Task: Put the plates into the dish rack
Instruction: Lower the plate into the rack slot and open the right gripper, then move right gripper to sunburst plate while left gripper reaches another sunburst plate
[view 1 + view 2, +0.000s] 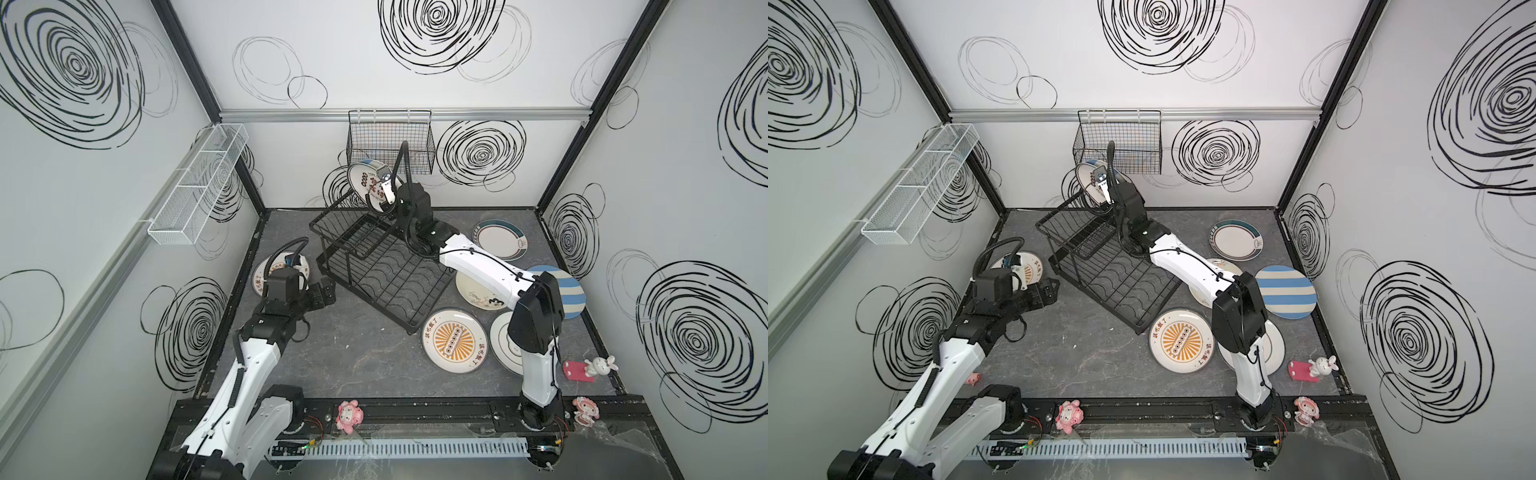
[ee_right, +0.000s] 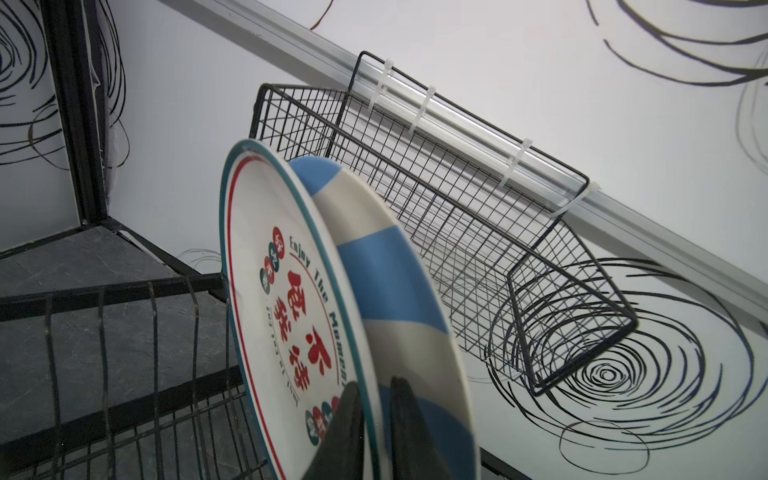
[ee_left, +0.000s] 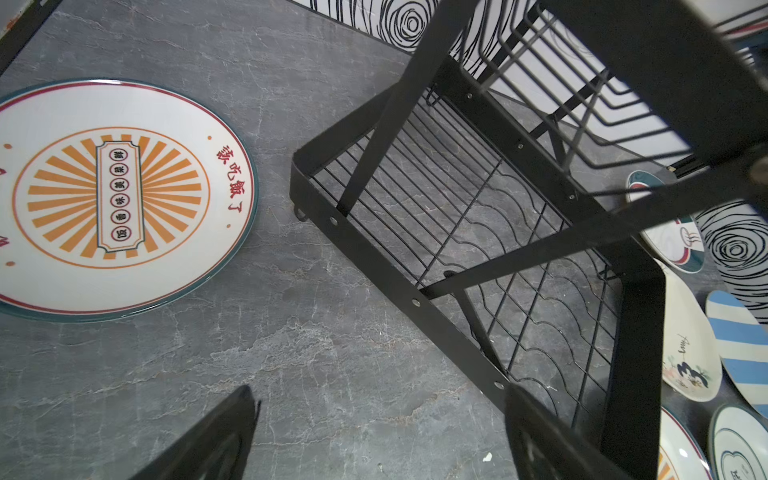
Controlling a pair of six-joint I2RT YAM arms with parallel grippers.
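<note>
The black dish rack (image 1: 386, 274) (image 1: 1113, 274) (image 3: 478, 216) stands mid-table. A white plate with red characters (image 1: 370, 183) (image 2: 286, 311) stands on edge in its raised tier, a blue-striped plate (image 2: 386, 266) right behind it. My right gripper (image 1: 387, 190) (image 2: 376, 382) straddles the white plate's rim, slightly open, with a gap at the far finger. My left gripper (image 1: 328, 291) (image 3: 379, 390) hangs open and empty beside the rack's left side, near a sunburst plate (image 3: 120, 199). Flat on the table lie another sunburst plate (image 1: 453, 338), a teal-rimmed plate (image 1: 500, 239) and a striped plate (image 1: 569, 291).
A black mesh basket (image 1: 390, 141) hangs on the back wall just above the racked plates. A long white mesh basket (image 1: 199, 183) is on the left wall. Small toys (image 1: 349, 415) (image 1: 598, 365) sit by the front rail. My right forearm crosses over a floral plate (image 1: 478, 291).
</note>
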